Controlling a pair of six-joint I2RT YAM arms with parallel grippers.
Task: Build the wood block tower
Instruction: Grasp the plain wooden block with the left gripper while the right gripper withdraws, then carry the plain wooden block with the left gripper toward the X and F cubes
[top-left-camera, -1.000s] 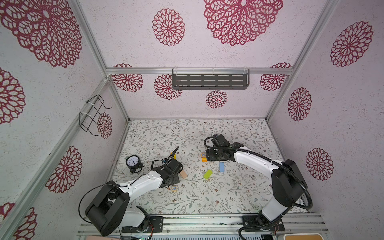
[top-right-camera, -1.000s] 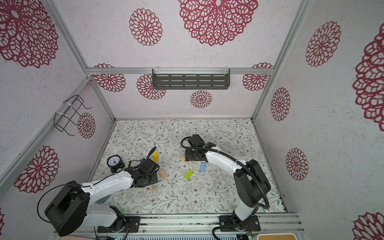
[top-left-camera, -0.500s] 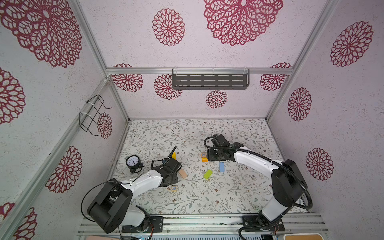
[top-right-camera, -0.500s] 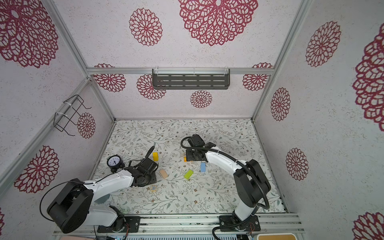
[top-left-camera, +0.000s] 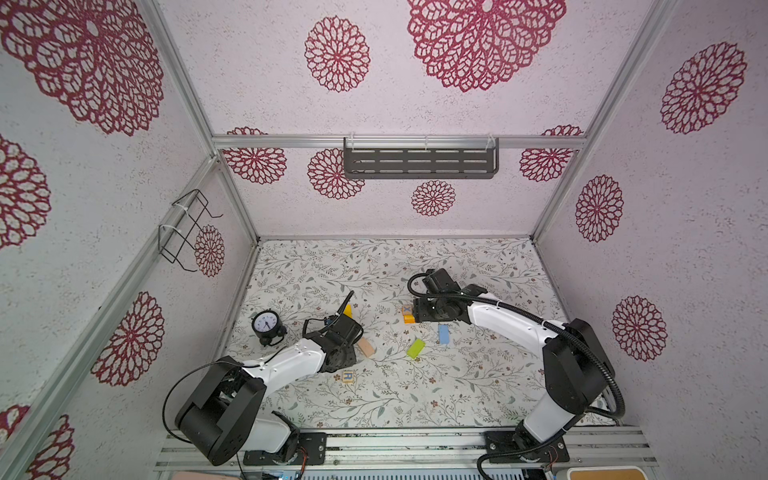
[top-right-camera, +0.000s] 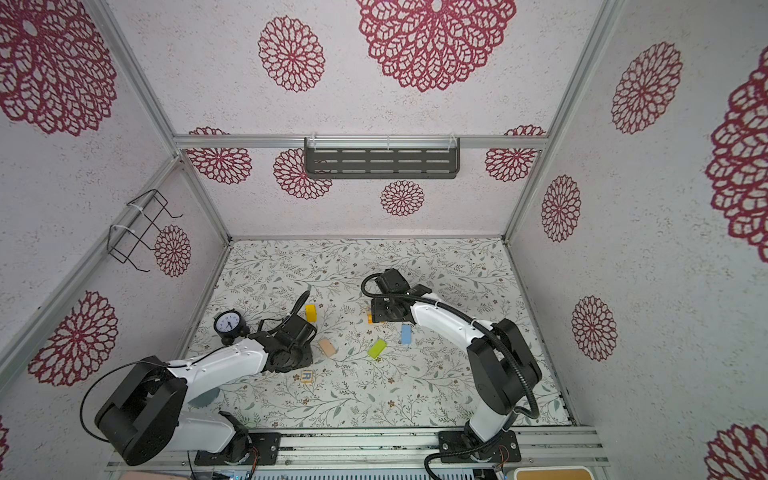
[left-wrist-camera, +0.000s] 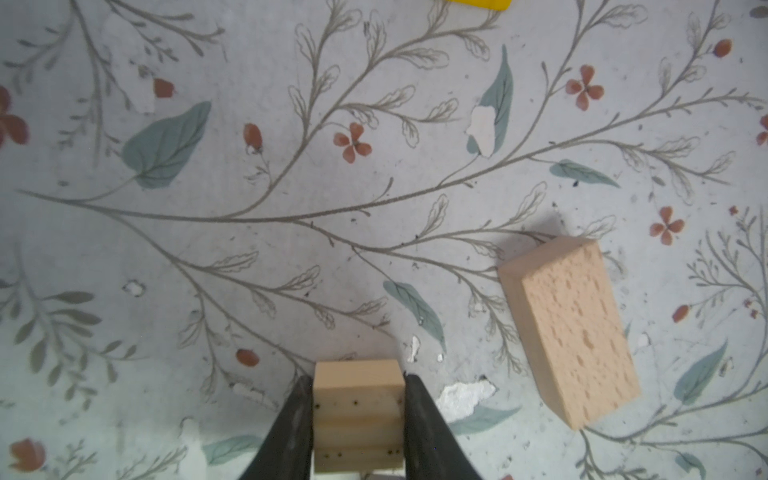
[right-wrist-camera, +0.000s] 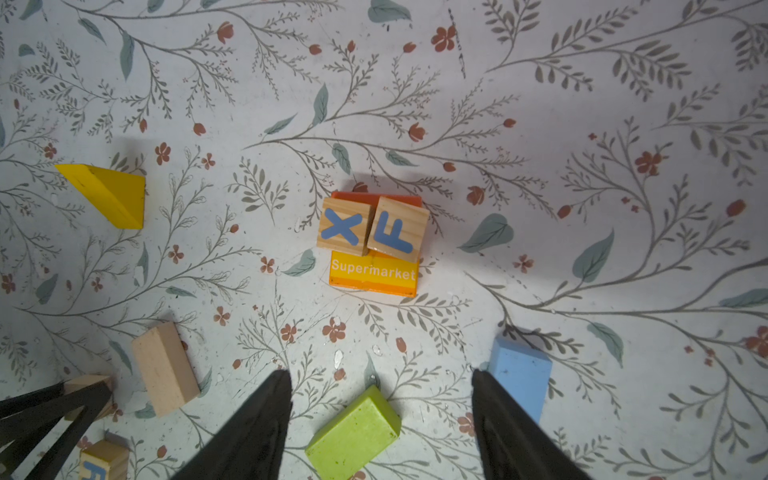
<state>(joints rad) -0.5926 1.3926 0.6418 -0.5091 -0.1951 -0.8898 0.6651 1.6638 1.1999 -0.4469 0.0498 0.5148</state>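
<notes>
L gripper has been closing since prev frame, arm nudging in a bit. It's now pinching a small wood cube, w/ tan block lying just beside. R gripper is hovering over the tower, jaws spread, gripping nothing. X + F cubes are sitting side by side on orange Supermarket block. Green block & blue block are lying loose near R fingertips.

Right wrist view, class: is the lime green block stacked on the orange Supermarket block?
No, the lime green block lies on the table, apart from the orange Supermarket block.
</notes>
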